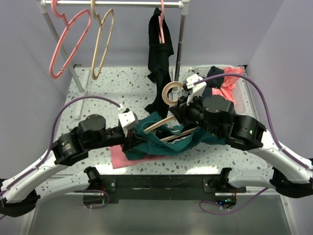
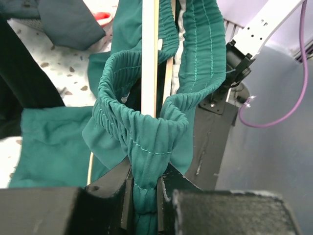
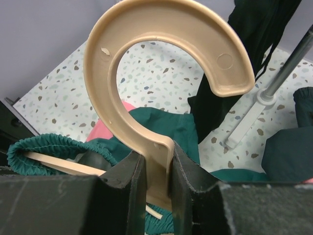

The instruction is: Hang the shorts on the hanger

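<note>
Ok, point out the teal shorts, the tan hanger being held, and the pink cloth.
Dark teal-green fabric shorts (image 2: pixel 142 132): left wrist view, gathered waistband.
Tan clothes hanger (image 3: pixel 166 17): right wrist view, top of curved hook.
Flat pink cloth (image 1: pixel 117 159): top external view, near-left corner.

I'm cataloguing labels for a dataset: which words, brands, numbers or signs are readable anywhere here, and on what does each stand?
None can be read in any view.
The hanger hook bears only blank round mould marks, no lettering.
The shorts show stitching but no tag or print.
</note>
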Tool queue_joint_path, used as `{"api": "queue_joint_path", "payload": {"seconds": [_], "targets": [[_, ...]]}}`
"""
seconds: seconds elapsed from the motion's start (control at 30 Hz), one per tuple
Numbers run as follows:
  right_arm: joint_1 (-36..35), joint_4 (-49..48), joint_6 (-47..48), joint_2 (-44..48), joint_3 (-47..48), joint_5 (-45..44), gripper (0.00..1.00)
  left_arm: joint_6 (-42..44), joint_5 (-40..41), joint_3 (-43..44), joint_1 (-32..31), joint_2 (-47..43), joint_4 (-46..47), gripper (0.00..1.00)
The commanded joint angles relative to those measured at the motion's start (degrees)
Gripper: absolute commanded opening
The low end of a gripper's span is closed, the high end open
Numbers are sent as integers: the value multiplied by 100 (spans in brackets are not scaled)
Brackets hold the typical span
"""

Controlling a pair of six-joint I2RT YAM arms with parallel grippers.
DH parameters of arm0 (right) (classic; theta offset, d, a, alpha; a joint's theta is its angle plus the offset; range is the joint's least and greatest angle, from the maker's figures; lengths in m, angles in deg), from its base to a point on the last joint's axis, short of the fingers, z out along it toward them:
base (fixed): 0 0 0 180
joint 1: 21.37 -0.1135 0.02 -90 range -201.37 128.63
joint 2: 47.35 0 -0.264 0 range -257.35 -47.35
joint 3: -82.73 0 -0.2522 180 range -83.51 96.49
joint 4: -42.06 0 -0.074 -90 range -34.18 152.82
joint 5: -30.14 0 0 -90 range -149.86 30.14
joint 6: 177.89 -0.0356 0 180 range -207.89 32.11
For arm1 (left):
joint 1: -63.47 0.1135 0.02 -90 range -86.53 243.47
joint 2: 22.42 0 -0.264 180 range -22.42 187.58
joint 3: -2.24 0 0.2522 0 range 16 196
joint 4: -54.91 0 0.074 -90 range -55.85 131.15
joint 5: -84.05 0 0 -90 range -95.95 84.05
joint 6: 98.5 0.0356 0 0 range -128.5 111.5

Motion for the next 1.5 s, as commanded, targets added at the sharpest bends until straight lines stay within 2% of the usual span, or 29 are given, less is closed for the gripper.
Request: {"api": "queue_joint_path", "payload": {"seconds": [0.0,0.03,0.07,0.1,0.2,0.37,0.53,0.67,0.77,0.8,0.87,1.03,1.2,1.3,1.43,1.47], "targets": [[-30,-806,-151,166,-126,-94,16,-635,199,-477,-26,-360,814,0],[-30,-850,-133,175,-153,-121,26,-679,103,-522,-9,-429,813,0],[-30,-868,-116,183,-179,-130,32,-750,102,-583,-18,-456,822,0],[-30,-877,-98,183,-197,-130,44,-768,76,-610,-18,-483,779,0],[-30,-930,-81,236,-206,-112,66,-838,41,-654,-9,-457,559,0],[-30,-1009,43,464,-293,-506,83,-970,136,-813,-18,-720,244,0],[-30,-1140,314,360,-302,-1235,84,-1320,190,-759,-9,-966,-232,0],[31,-1377,456,-166,-241,-1570,87,-1699,584,-672,-9,-1413,-898,0],[460,-1553,281,-484,-179,-1230,87,-1945,795,-453,-18,-1607,-1434,0],[836,-1649,167,-711,-171,-698,87,-1980,840,-382,-9,-1643,-1558,0],[1041,-1947,-1,-949,-153,-403,86,-2033,1015,-154,-9,-1722,-1918,0],[1156,-2274,148,-1923,206,-691,86,-2086,1174,339,-9,-1757,-2507,0],[1261,-2705,139,-2382,120,-1333,85,-2069,1401,838,-9,-1652,-3000,0],[1436,-2898,34,-2453,-91,-1632,75,-1990,1736,1408,-18,-1512,-3527,0],[1745,-3118,-273,-2304,-530,-1659,53,-1937,2096,2052,-9,-1345,-4098,0],[1780,-3179,-309,-2252,-574,-1615,50,-1902,2193,2123,-18,-1344,-4100,0]]}}
